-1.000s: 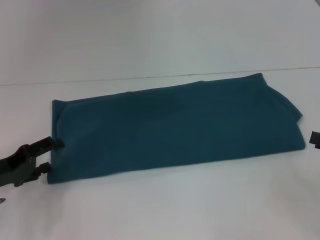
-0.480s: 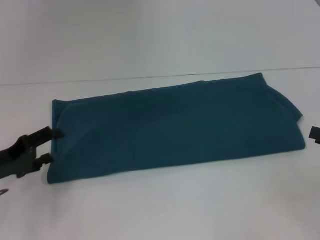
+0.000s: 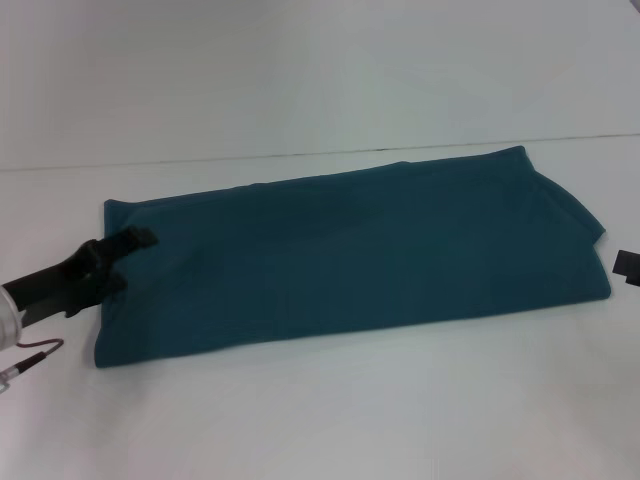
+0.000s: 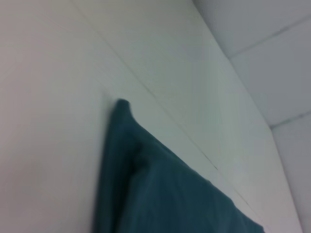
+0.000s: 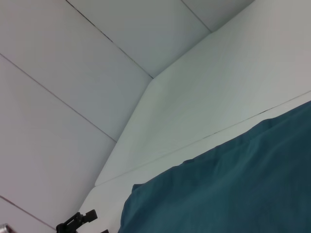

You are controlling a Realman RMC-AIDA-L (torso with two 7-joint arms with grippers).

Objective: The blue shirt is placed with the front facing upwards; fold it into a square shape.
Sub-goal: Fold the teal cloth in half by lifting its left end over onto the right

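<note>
The blue shirt [image 3: 360, 250] lies on the white table as a long folded band running left to right, plain side up, with no lettering or collar showing. My left gripper [image 3: 125, 262] is at the band's left end, open, with one finger [image 3: 140, 238] lying over the cloth near its far-left corner. In the left wrist view only a corner of the blue shirt [image 4: 160, 189] shows. My right gripper [image 3: 628, 268] is a small dark piece at the picture's right edge, just off the shirt's right end. The right wrist view shows the blue shirt [image 5: 233, 184] and, far off, the left gripper [image 5: 77, 221].
The white table [image 3: 320, 420] extends in front of and behind the shirt. A seam line [image 3: 200, 160] crosses the table just behind the shirt. A thin cable [image 3: 30, 358] hangs from the left arm near the table's left edge.
My left gripper has moved forward and to the right, from beside the shirt's near-left corner onto its left end, and the wrist has turned. The right gripper and the shirt have barely moved.
</note>
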